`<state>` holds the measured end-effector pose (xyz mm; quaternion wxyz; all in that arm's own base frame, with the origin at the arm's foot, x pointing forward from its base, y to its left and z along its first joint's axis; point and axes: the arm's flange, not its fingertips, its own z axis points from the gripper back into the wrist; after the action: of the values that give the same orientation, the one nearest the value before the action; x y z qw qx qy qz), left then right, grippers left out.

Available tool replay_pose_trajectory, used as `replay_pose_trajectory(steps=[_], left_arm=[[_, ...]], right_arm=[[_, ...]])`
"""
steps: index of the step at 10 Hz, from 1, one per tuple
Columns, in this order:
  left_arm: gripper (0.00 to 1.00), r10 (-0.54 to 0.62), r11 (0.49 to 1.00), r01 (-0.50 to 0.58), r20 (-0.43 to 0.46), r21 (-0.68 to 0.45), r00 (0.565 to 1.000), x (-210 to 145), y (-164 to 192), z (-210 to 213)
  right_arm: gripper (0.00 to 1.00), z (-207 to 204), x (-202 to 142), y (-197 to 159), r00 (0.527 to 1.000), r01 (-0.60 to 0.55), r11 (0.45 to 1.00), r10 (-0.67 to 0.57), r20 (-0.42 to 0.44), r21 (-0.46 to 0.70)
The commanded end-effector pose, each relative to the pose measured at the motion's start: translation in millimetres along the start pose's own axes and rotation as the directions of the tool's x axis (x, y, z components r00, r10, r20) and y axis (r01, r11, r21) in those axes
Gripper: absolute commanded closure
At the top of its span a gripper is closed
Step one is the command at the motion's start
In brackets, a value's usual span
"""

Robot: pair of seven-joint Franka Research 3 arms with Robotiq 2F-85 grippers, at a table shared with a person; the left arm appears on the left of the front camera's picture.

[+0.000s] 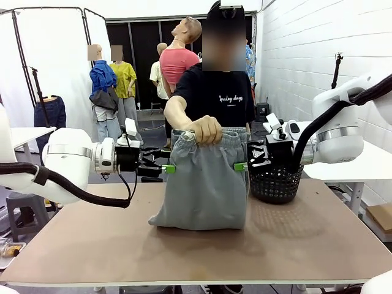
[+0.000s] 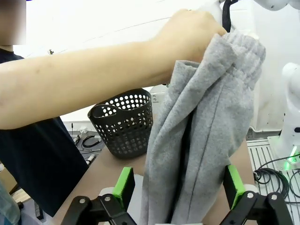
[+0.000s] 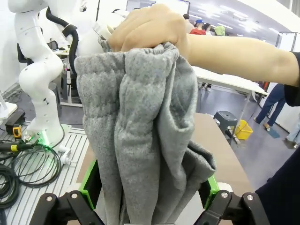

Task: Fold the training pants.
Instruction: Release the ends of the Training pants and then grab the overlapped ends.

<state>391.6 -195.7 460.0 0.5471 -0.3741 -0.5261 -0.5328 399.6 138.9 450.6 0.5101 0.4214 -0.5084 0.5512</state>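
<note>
Person's hand (image 1: 204,130) grips the waistband and hangs the training pants (image 1: 205,184) upright over mid-desk (image 1: 92,245), lower end bunched on the surface. This probably offers the side edges for pickup. Left end effector (image 1: 166,168) and right end effector (image 1: 242,166) flank the cloth, both spread wide, fabric between the pads (no pinch yet). Black basket (image 1: 275,184) sits just behind the right one.

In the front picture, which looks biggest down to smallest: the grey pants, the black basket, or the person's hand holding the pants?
Largest: the light grey soft-fabric training pants.
Middle: the black perforated plastic basket.
Smallest: the person's hand gripping the waistband.
All three look about equally far from the camera, so the order seems safe.
</note>
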Motion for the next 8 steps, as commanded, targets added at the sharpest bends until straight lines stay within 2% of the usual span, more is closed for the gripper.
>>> replay_pose_trajectory(steps=[1, 8], left_arm=[[0.00, 0.018, 1.000, -0.018, 0.006, -0.002, 1.000, 2, 4, -8], [0.00, 0.044, 0.993, -0.042, 0.023, -0.113, 0.999, 10, -17, -11]], right_arm=[[0.00, -2, -3, 2, 1.000, 0.014, 1.000, -0.014, 0.006, 0.021], [0.00, -33, -4, 0, 1.000, 0.009, 0.997, -0.010, 0.015, 0.078]])
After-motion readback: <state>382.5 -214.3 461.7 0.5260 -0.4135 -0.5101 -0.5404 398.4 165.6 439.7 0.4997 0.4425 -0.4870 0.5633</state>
